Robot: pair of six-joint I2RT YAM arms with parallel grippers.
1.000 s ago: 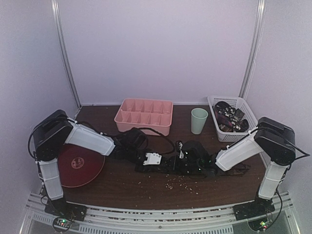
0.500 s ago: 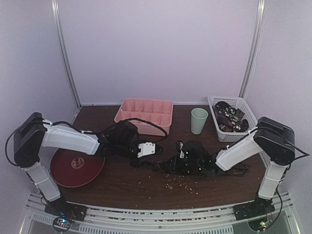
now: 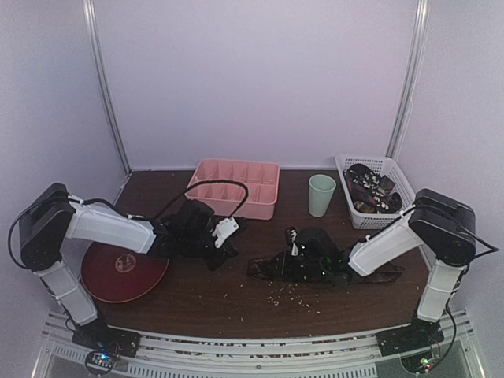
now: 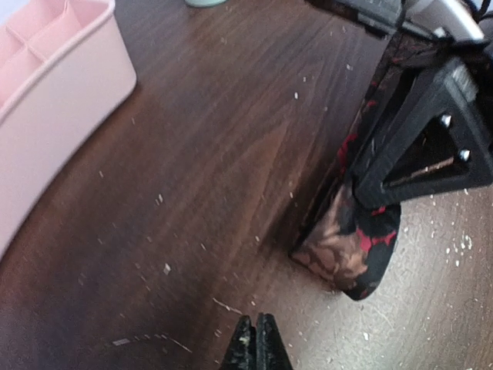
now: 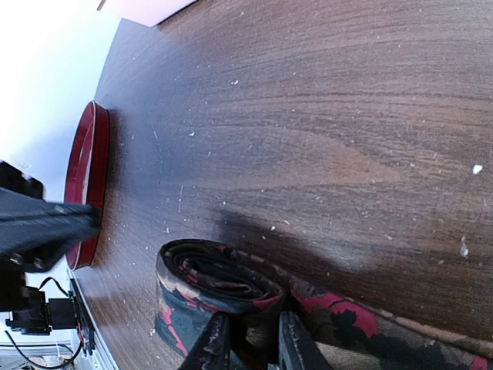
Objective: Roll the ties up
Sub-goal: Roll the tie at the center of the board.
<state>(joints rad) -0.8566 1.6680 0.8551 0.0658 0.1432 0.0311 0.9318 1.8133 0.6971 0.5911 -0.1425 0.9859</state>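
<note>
A dark tie with red and tan pattern lies along the table in front of the right arm. Its left end is rolled into a small coil. My right gripper is shut on that coil, one finger on each side of the fabric; it also shows in the top view. The coil's end shows in the left wrist view beneath the right gripper's black body. My left gripper is shut and empty, a short way left of the coil, over bare wood.
A pink divided organizer stands at the back, a green cup to its right. A white basket with more ties is at the back right. A red plate lies at the front left. Crumbs dot the wood.
My left gripper has drawn back to the left and away from the tie. The right gripper has stayed on the coil.
</note>
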